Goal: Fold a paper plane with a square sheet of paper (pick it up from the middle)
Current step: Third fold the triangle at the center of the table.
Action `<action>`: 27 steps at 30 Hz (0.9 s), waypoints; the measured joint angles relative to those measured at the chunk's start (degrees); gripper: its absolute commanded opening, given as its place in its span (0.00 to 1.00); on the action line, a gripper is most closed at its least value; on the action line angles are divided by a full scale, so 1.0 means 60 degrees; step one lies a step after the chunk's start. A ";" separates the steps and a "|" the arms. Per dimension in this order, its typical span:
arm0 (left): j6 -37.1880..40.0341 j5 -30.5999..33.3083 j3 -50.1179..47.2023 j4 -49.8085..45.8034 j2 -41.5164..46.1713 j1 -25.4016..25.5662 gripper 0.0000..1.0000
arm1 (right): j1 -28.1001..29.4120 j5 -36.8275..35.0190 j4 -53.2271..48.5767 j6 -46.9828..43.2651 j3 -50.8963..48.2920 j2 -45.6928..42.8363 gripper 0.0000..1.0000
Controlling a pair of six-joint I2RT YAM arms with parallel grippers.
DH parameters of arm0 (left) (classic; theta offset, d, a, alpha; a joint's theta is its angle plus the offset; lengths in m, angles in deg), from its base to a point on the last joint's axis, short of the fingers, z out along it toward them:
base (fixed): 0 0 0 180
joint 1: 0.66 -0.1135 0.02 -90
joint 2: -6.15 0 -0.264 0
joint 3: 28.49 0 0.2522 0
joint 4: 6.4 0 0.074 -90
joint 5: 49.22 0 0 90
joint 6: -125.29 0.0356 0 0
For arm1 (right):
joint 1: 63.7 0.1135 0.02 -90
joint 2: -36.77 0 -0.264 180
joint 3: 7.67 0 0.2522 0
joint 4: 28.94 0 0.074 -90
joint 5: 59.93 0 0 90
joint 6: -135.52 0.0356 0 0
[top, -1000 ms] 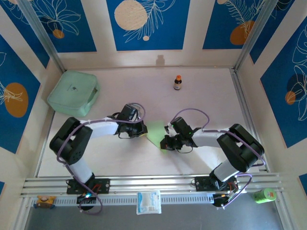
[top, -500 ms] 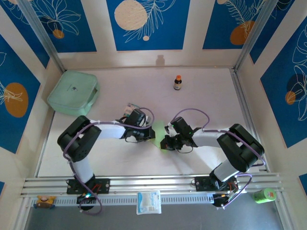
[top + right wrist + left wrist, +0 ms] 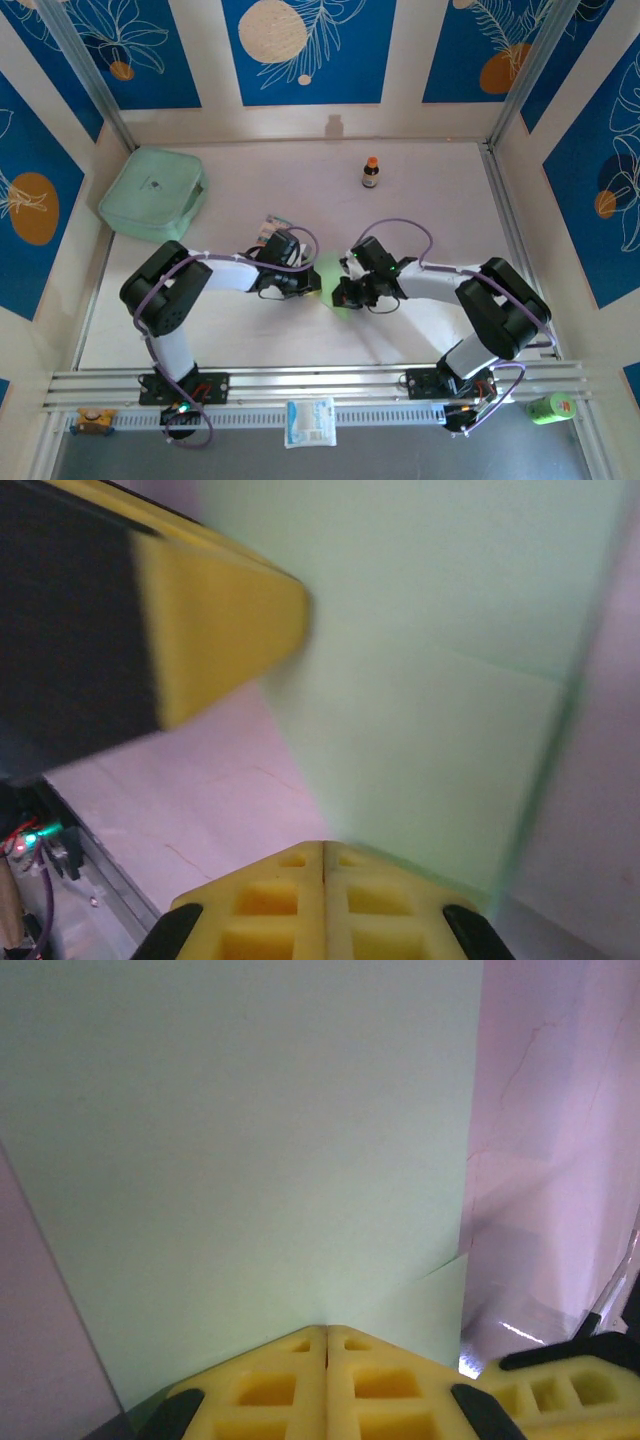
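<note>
Now the left jaws have slid rightward, pinching the paper point(image 3: 330, 270).

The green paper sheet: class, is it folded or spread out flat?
Folded, at least partly: the square sheet of paper shows an overlapping flap edge in both wrist views.

Blue leaf-patterned wall panels point(image 3: 300, 50) (cream strips point(image 3: 405, 50) between) around a pale pinkish table point(image 3: 430, 210).

Obstacles: mint box point(image 3: 152, 193) far-L, bottle point(image 3: 371, 172) far-ctr, striped pkt point(image 3: 272, 227) by L gripper point(image 3: 313, 283); open table point(image 3: 450, 210) on R
</note>
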 measured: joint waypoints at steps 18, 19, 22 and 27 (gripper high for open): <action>0.0004 -0.0036 0.0004 -0.0015 -0.0015 -0.0022 0.05 | 0.0120 -0.0044 0.0954 0.0229 -0.0433 0.0430 0.01; 0.0004 -0.0044 0.0007 -0.0015 -0.0018 -0.0022 0.05 | 0.0087 0.0000 0.0958 0.0211 -0.0608 0.0280 0.01; 0.0004 -0.0073 0.0007 -0.0007 -0.0029 -0.0025 0.05 | -0.0058 0.0102 0.0980 0.0171 -0.1009 -0.0084 0.01; 0.0004 -0.0109 0.0015 -0.0007 -0.0036 -0.0029 0.05 | -0.0379 0.0375 0.1133 0.0193 -0.1759 -0.0729 0.02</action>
